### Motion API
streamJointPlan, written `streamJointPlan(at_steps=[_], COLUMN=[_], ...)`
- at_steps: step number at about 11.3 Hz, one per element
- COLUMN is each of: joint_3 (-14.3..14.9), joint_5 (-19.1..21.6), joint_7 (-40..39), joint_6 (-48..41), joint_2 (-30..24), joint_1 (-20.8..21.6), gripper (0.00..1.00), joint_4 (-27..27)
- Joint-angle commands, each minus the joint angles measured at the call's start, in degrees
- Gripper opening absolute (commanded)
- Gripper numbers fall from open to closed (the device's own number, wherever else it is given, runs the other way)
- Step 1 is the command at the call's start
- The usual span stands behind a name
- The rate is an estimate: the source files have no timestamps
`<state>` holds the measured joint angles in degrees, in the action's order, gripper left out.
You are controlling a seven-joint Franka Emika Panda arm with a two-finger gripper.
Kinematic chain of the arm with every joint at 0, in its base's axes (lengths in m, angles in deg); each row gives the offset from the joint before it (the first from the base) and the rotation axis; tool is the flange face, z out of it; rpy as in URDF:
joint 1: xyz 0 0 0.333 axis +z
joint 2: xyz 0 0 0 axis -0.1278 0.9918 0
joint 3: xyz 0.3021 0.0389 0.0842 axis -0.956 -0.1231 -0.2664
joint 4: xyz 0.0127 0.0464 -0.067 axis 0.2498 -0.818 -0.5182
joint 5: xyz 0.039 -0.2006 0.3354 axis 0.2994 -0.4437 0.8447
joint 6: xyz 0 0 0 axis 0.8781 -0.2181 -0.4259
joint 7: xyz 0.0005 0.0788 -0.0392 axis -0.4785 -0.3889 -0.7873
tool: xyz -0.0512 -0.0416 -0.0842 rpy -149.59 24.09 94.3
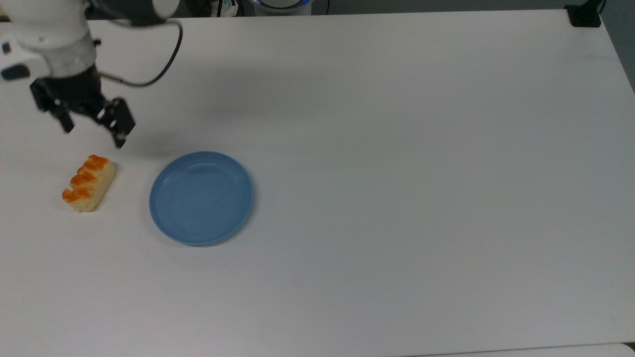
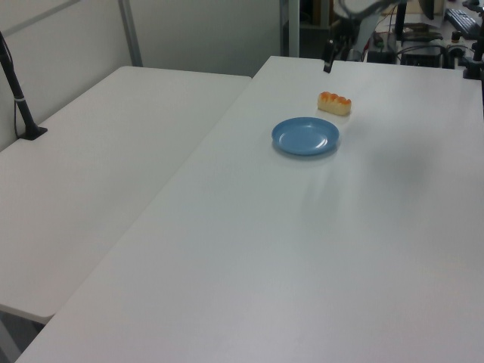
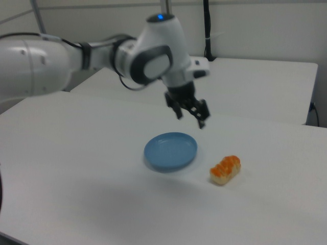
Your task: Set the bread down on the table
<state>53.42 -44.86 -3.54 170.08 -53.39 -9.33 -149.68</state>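
Observation:
The bread (image 1: pixel 88 183), a pale-tan roll with orange glazed bumps, lies on the white table (image 1: pixel 397 198) to the left of the blue plate in the top view. It also lies free on the table in the left view as the bread (image 2: pixel 334 103) and in the right view as the bread (image 3: pixel 225 170). My gripper (image 1: pixel 92 133) hangs open above and behind the roll, holding nothing. The right view has the gripper (image 3: pixel 190 119) raised over the far side of the plate, well clear of the bread.
An empty round blue plate (image 1: pixel 201 198) sits just right of the bread in the top view. A black clamp (image 1: pixel 584 15) stands at the table's far right corner. A second white table (image 2: pixel 98 151) adjoins in the left view.

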Motion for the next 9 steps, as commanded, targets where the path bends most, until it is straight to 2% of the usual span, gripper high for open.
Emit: streamJointPlan(at_steps=[1, 4, 7, 9], joint_3=[-1.8, -8.8, -10.7, -10.8], joint_5=[-0.5, -7.0, -8.0, -8.0], joint_7=[4.4, 4.6, 4.6, 4.5], joint_6=[-14.4, -23.4, -25.1, -24.9], joint_2=[-13.1, -18.6, -19.4, -19.9], joint_1=[4.4, 4.5, 5.2, 5.2], gripper=[1.0, 1.0, 1.0, 1.0], joint_4=[-4.8, -5.5, -5.3, -5.6])
